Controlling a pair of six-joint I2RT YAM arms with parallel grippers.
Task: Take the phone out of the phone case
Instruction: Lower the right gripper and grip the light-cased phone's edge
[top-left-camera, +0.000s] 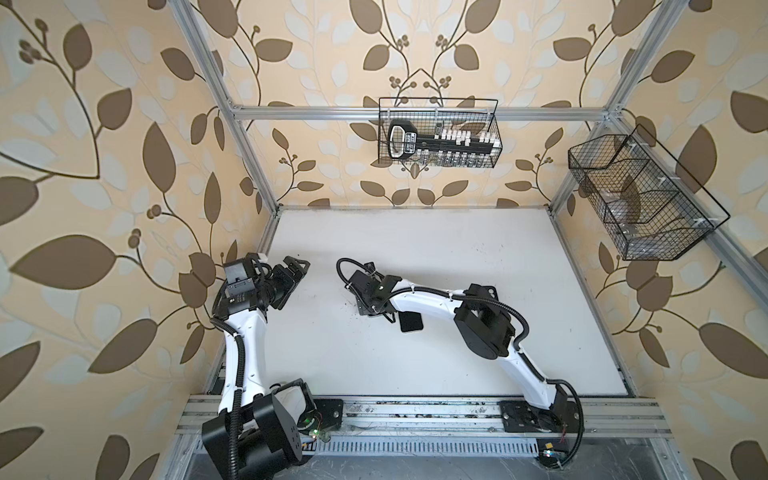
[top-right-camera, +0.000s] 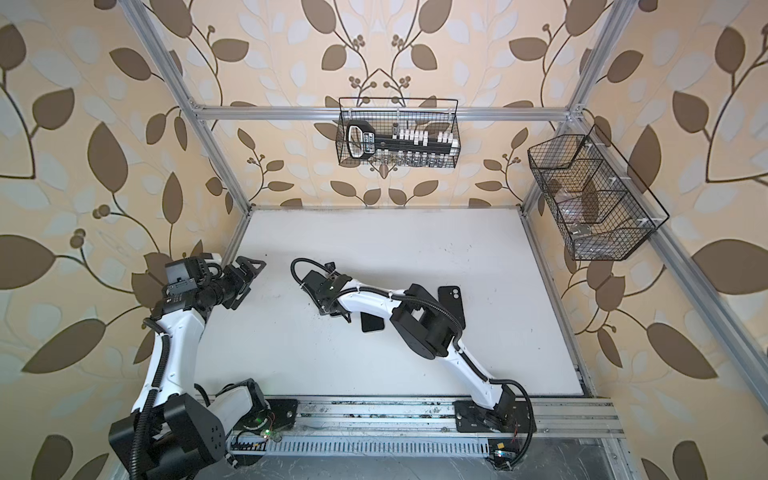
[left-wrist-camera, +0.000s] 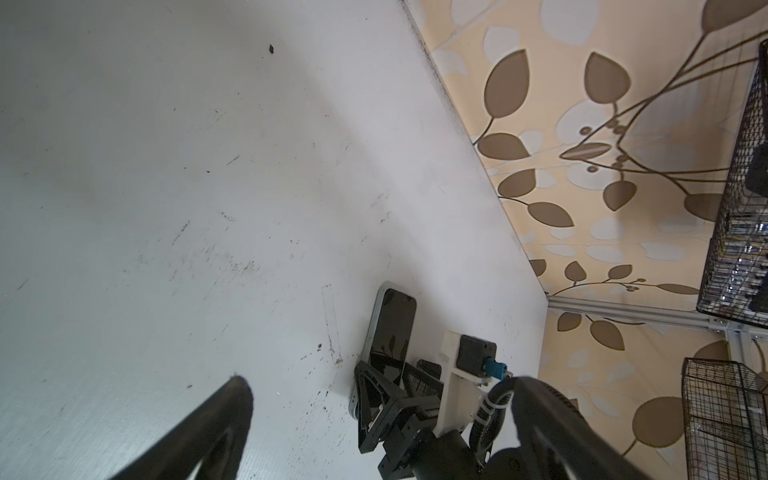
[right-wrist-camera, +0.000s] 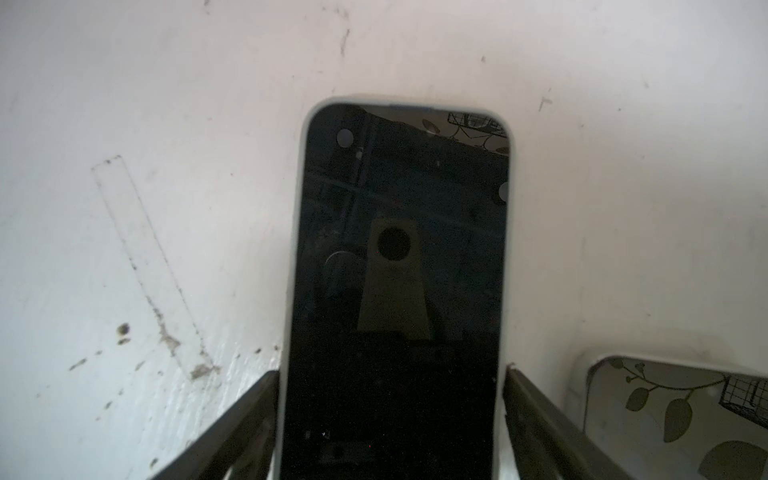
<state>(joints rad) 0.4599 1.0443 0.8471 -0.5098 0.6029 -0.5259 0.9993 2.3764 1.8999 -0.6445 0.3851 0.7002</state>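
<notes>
Phone (right-wrist-camera: 399, 249) flat on the white table (top-left-camera: 457, 249), dark screen up, pale rim all round, apart from the phone case (top-right-camera: 451, 296). Near end tucked between the fingers (right-wrist-camera: 245, 419) of the right gripper (right-wrist-camera: 390, 374), far end pointing straight ahead of it. Jaws spread wide, one finger right at each long edge of the phone; clamped or merely alongside, cannot tell. Beside one finger, on the table: faint rectangular outline (right-wrist-camera: 145, 270) and dark scuffs. Beside the opposite finger: glossy round-cornered surface (right-wrist-camera: 665, 415) mirroring the leaf wallpaper, too partial to name. Back along the right arm, past its elbow and well apart from the gripper: the phone case, black, flat on the table, camera cut-out visible, partly hidden by the arm, caught in a top view. Farther off, across the table from the right gripper: left gripper (top-left-camera: 297, 272), held above the table near its edge, jaws wide apart and empty. Farthest from both tools: back-wall wire basket (top-left-camera: 438, 133) with black and white items too small to name, and side-wall wire basket (top-left-camera: 640, 199) hung on the frame.
</notes>
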